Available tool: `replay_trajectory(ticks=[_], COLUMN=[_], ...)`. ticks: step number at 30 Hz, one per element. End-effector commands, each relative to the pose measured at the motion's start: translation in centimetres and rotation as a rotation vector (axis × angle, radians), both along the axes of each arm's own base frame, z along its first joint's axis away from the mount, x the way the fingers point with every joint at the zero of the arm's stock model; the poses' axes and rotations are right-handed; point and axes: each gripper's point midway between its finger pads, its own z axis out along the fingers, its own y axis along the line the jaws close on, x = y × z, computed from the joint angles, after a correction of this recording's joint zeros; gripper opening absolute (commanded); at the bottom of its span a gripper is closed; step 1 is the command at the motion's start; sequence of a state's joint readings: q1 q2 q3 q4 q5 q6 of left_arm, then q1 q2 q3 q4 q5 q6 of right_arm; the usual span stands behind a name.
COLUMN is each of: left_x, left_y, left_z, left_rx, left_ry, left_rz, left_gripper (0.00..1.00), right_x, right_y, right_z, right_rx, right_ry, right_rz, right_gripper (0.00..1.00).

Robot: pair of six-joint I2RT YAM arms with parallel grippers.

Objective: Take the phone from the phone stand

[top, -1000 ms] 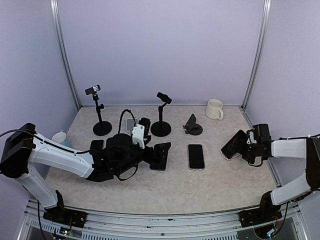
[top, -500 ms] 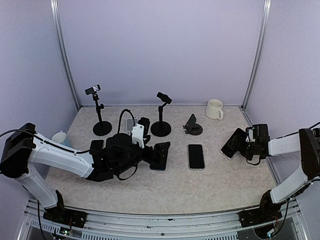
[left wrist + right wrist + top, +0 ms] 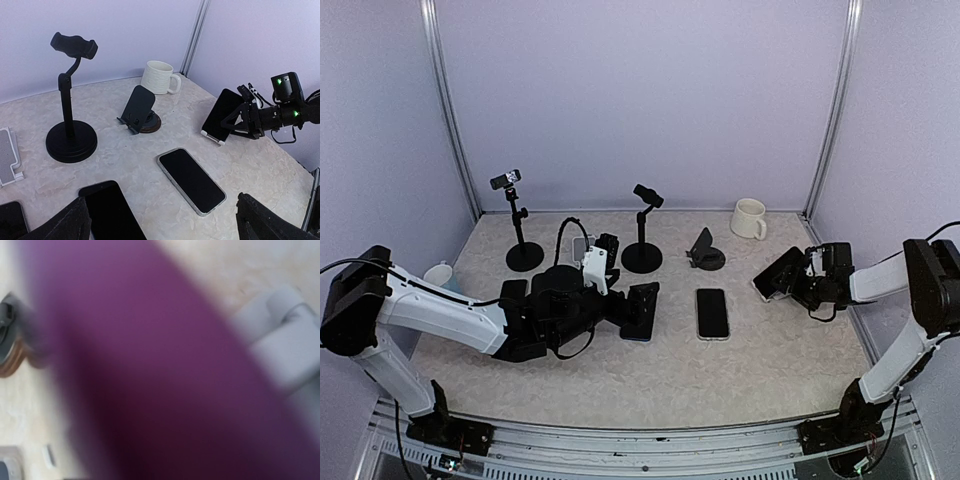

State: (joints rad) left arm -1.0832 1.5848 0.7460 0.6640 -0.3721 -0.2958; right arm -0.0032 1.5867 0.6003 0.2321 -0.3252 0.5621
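Black phone [image 3: 222, 120], tilted, clamped at one edge in my right gripper [image 3: 243, 120], well right of the phone stand [image 3: 138, 109]. Left gripper [image 3: 630, 303] spread wide, empty, low over a second phone [image 3: 112, 212] lying flat.

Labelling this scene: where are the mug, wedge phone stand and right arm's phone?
mug [image 3: 157, 77], left wrist view, its body.
wedge phone stand [image 3: 138, 104], left wrist view, its backrest.
held phone [image 3: 220, 116], left wrist view, its dark face.
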Motion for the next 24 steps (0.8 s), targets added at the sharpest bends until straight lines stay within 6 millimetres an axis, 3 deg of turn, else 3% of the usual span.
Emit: replay_trajectory(ticks=[1,14,18,24], left_x=[0.2,0.4,0.4,0.2], left_y=[0.3,0.5,0.6,0.4], left_z=[0.2,0.2,0.1,0.1], left_rx=[0.004,0.008,0.012,0.007], left_ry=[-0.012,-0.011,-0.009,-0.009], left_rz=[0.004,0.006,0.004,-0.013], left_gripper=[0.99,0.99,0.99,0.99], right_x=[0.5,4.2,3.9,2.3], right_y=[1.4,0.9,-0.2,-0.2], right_z=[-2.0,-2.2,-1.8,-0.1], right_rx=[0.041,-0.021,-0.002,0.010], right_ry=[0.054,0.030,0.005,-0.047], right_rz=[0.079,0.151,0.143,0.153], right_gripper=[0.81,0.79,0.82,0.88])
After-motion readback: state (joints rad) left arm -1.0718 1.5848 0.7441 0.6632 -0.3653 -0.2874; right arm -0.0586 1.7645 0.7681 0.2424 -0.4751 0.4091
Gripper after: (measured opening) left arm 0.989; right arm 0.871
